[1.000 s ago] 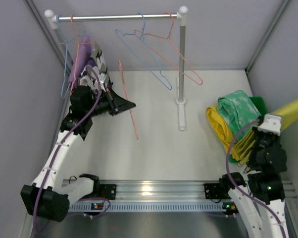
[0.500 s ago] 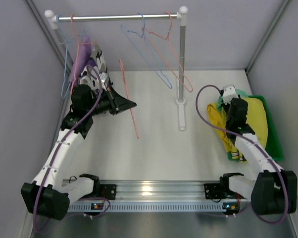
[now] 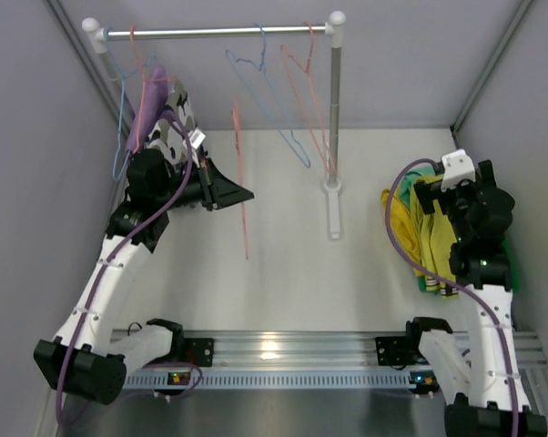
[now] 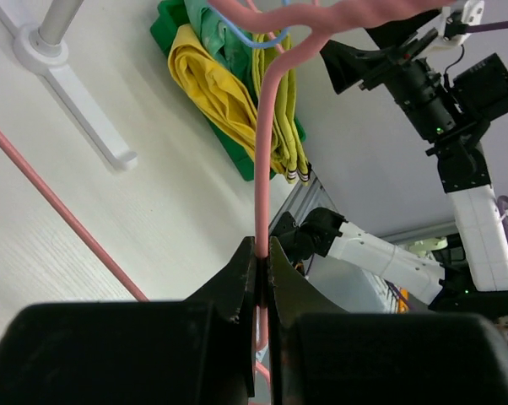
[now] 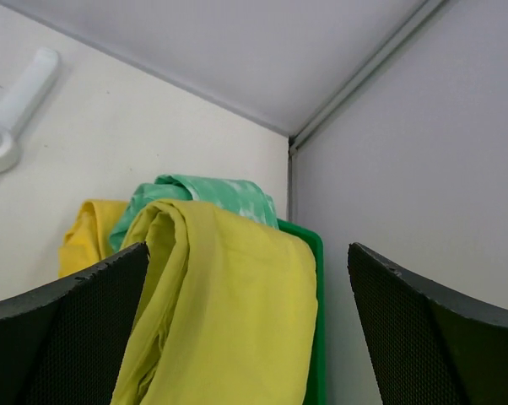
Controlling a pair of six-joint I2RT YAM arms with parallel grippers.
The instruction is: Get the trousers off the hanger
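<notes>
Three trousers lie piled in a green tray (image 5: 315,337) at the right: olive-yellow (image 5: 229,312) on top, mottled mint green (image 5: 212,192) behind, bright yellow (image 5: 83,238) to the left. My right gripper (image 5: 247,253) hangs open just above the olive-yellow pair, holding nothing. From above, the right gripper (image 3: 431,193) is over the pile (image 3: 401,223). My left gripper (image 3: 240,193) is shut on the wire of a bare pink hanger (image 3: 238,155), held upright left of the rack post. In the left wrist view the left gripper (image 4: 260,245) pinches the pink hanger (image 4: 267,152).
A clothes rack has a rail (image 3: 210,32), a post (image 3: 333,118) and a foot (image 3: 334,217). A blue hanger (image 3: 267,102) and a red hanger (image 3: 312,105) hang bare. A lilac garment (image 3: 150,100) and a camouflage garment (image 3: 179,116) hang at the left end. Walls close in on both sides.
The right gripper let go of the olive-yellow trousers onto the pile, opened wide and drew back. The left gripper lifted the pink hanger slightly. The bare hangers swung.
</notes>
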